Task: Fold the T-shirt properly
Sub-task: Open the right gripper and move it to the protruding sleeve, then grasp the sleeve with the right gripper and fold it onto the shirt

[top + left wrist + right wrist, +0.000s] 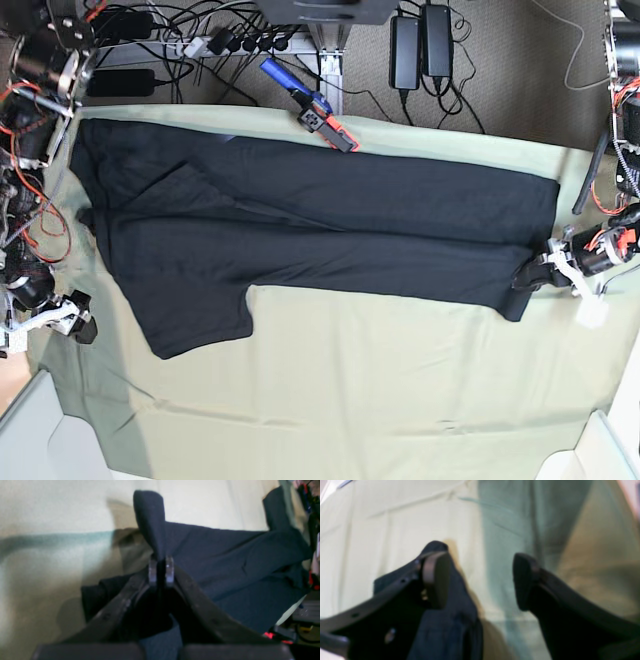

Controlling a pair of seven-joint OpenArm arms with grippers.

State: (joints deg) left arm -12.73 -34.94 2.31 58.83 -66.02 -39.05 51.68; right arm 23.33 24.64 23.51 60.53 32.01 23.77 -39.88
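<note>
Now, starting at the left of the base view, the right gripper (78, 328) sits just past the corner of the T-shirt (300, 220). Its two fingers stand wide apart and hold nothing. In its own wrist view, the right gripper (480, 580) has a dark bit of T-shirt (450, 620) lying under and beside one finger (436, 580), and the pale green sheet (382, 542) shows through the gap between the fingers.

The black T-shirt is spread long and flat on the sheet (350, 400) over the worktop, reaching all the way from this gripper to the other one.

At the right of the base view, the left gripper (530, 275) is pinched tight on the T-shirt's edge. In its wrist view, the left gripper (161, 572) squeezes a fold of T-shirt (225, 555) that sticks up beyond the tips, and the rest of the cloth stretches away from it.
</note>
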